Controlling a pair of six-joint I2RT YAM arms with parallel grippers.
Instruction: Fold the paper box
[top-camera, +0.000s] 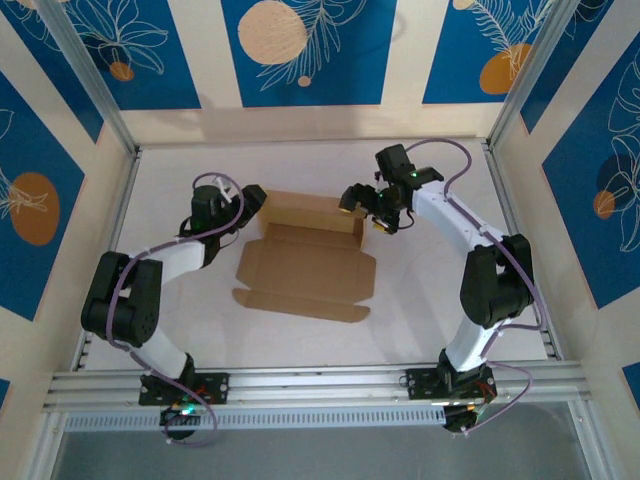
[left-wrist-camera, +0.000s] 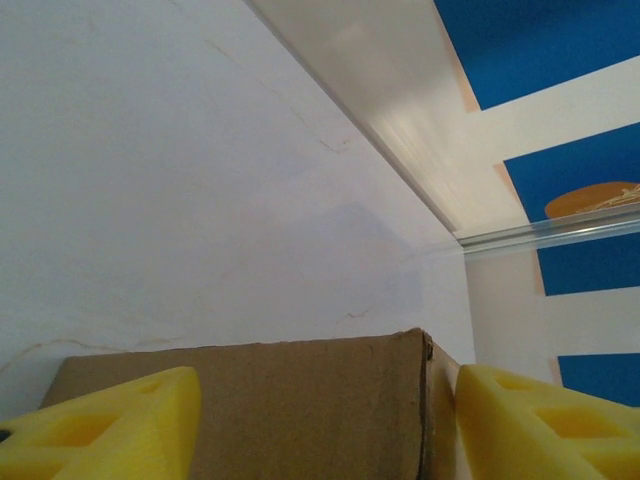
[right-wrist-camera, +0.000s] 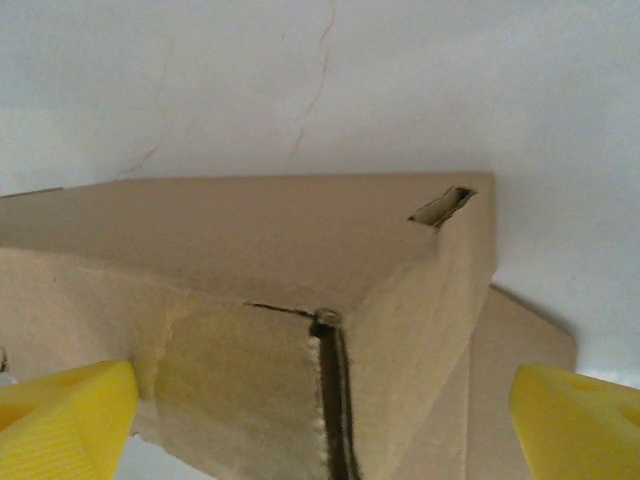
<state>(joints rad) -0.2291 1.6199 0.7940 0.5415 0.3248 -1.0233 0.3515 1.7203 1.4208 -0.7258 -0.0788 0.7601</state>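
Item: paper box (top-camera: 305, 265), table (top-camera: 430, 300) centre, rear wall raised at 12 o'clock, front flap flat at 6.
left claw (left-wrist-camera: 328, 385): jaws apart astride the 10 o'clock corner, seemingly holding nothing.
right claw (right-wrist-camera: 322, 375): wide, empty, at the 2 o'clock corner.
Risk: unheld walls springing flat.

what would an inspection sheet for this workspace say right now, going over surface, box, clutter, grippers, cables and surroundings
surface: white table, faint hairline marks, otherwise clean
job's things: paper box, brown cardboard, partly folded; far part raised, near panel and flaps flat on the table
clutter: nothing seen
grippers: left gripper open at the box's far left corner; right gripper open at its far right corner; neither holds anything
cables: lilac cables loop along both arms, off the box
surroundings: blue and cream patterned walls; metal frame rail at the near edge
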